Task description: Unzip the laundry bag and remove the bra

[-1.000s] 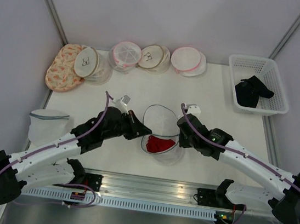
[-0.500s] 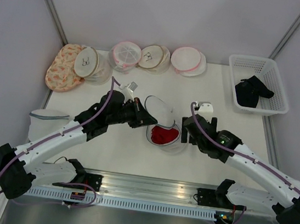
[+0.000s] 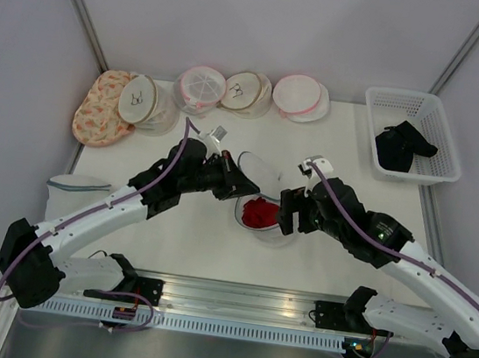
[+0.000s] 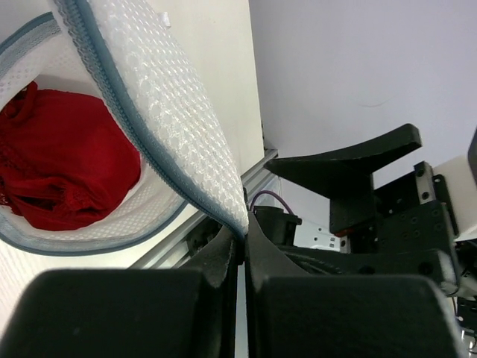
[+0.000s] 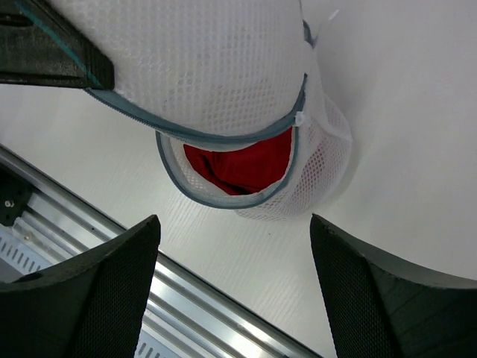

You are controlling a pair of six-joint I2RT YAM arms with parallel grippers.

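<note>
My left gripper (image 4: 242, 250) is pinched tight on the zipper edge of the laundry bag (image 3: 256, 174) flap and holds the flap tilted up. The bag sits mid table (image 3: 348, 158), unzipped. The red bra (image 5: 240, 167) is inside and shows through the opening. My right gripper (image 5: 232, 276) is spread wide over the bag's open mouth and is not touching it.

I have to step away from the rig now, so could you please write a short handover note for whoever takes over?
Left gripper: shut on the zipper edge of the bag's flap, holding it up.
Right gripper: open, empty, above the bag's mouth.
Bag: mid-table, unzipped; red bra inside.
Done: unzipping.
Left: take the bra out.
</note>
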